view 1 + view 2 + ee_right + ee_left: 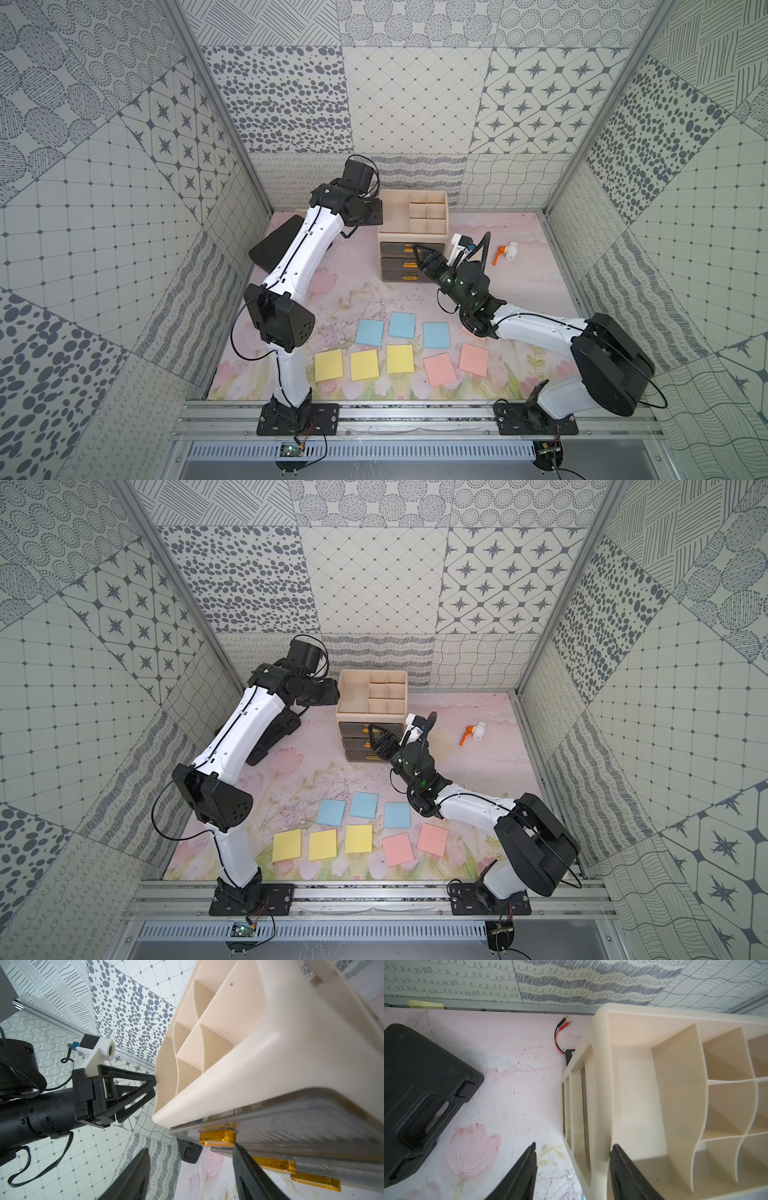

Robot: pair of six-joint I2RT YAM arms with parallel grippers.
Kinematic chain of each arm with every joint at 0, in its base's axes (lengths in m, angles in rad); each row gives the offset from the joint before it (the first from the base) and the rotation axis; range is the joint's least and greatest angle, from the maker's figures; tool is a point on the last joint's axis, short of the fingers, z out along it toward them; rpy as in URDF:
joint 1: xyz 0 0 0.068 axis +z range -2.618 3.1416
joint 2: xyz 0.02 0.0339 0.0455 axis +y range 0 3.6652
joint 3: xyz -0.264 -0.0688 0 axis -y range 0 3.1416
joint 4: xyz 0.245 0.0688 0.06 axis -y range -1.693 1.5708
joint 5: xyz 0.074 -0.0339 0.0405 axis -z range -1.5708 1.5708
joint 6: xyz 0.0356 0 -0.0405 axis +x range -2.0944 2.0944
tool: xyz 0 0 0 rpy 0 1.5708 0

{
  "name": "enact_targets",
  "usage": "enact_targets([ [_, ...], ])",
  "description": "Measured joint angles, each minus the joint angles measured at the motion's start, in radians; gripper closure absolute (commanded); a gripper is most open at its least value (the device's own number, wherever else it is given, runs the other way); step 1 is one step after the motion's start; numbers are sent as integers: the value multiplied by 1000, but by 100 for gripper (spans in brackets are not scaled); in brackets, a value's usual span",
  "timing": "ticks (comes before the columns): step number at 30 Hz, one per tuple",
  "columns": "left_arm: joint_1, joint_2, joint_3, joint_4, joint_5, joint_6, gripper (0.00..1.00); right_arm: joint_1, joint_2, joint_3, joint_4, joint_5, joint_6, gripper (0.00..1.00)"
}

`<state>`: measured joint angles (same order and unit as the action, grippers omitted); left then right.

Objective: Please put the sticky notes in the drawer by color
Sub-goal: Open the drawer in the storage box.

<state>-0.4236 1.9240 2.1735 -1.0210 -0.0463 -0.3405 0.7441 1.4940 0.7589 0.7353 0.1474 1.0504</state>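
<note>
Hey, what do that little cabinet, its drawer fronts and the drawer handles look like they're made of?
Cabinet body: cream, smooth moulded plastic by the look, with a soft sheen and rounded corners. Drawer fronts: grey translucent plastic, ribbed, dimly see-through. Handles: glossy amber-gold with light passing through, so probably tinted plastic rather than metal.

right pincer (191, 1148) | jaws apart; fingertip (242, 1156) beside gold handle (218, 1136) | drawer (291, 1053)

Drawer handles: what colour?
Translucent amber-gold handles; clearest in the right wrist view.
</note>
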Motion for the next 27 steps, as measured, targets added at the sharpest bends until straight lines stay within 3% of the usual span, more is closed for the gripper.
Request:
enact_targets([
  [11,-3,19,27,-18,-10,26,49,6,59,20,48,-3,64,44],
  [27,-8,33,31,-23,-10,36,49,29,99,17,44,0,127,47],
])
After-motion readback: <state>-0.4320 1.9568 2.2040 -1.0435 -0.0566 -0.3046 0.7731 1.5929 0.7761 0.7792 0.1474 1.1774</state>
